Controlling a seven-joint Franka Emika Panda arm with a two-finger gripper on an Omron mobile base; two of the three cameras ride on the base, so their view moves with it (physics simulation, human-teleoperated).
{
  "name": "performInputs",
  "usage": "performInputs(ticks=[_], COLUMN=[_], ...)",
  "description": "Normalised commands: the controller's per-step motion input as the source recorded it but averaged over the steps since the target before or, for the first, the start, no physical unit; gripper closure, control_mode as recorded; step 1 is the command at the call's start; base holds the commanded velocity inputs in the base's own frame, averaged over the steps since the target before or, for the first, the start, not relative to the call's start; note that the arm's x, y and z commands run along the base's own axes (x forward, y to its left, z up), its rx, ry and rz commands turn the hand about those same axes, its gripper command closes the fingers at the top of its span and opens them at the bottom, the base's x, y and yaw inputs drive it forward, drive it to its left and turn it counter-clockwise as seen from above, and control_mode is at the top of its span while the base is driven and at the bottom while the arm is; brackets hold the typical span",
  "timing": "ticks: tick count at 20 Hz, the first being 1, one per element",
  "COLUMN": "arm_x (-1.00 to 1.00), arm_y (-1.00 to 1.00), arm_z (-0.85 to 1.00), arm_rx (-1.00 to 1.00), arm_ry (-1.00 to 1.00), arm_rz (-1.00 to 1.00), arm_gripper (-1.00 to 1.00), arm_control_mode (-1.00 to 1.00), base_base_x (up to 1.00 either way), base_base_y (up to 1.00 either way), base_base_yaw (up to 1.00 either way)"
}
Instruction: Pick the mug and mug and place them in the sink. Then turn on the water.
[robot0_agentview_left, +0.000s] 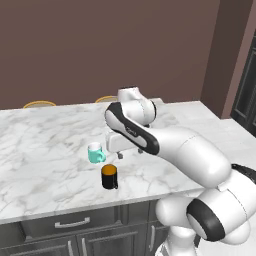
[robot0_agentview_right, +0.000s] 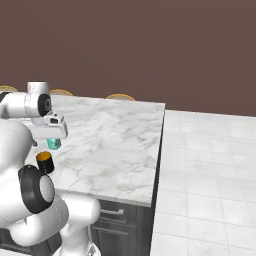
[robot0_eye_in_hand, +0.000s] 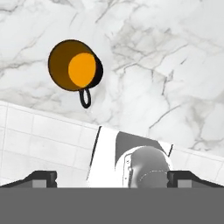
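Left base view: arm (robot0_agentview_left: 150, 135) bent low above both mugs (robot0_agentview_left: 102, 165), fingers (robot0_agentview_left: 129, 153) spread.

— What's the work surface?

— I see a white-grey marble counter (robot0_agentview_left: 45, 145) over dark cabinets (robot0_agentview_left: 70, 235), its end dropping to a pale tiled floor (robot0_agentview_right: 210, 170).

— What stands on it?

— A teal mug (robot0_agentview_left: 95, 153) and, just beside it toward the front edge, a black mug (robot0_agentview_left: 109, 176) with an orange inside, both upright.

Counter (robot0_agentview_left: 45, 145) – polished white-grey marble; black mug (robot0_agentview_left: 109, 177) matt; teal mug (robot0_agentview_left: 95, 153) glossy.
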Motion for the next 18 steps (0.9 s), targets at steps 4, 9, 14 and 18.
performInputs(ticks=[4, 9, 14, 18], arm_x=[0.0, 0.0, 0.0, 0.0], arm_y=[0.38, 0.14, 0.03, 0.02], arm_z=[-0.19, -0.12, -0.1, -0.09], arm_rx=[0.0, 0.0, 0.0, 0.0], arm_ry=[0.0, 0.0, 0.0, 0.0], arm_rz=[0.08, 0.1, 0.09, 0.06], arm_gripper=[-1.0, -1.0, -1.0, -1.0], arm_control_mode=[-1.0, -1.0, -1.0, -1.0], base_base_x=[0.0, 0.0, 0.0, 0.0], base_base_y=[0.0, 0.0, 0.0, 0.0], base_base_yaw=[0.0, 0.0, 0.0, 0.0])
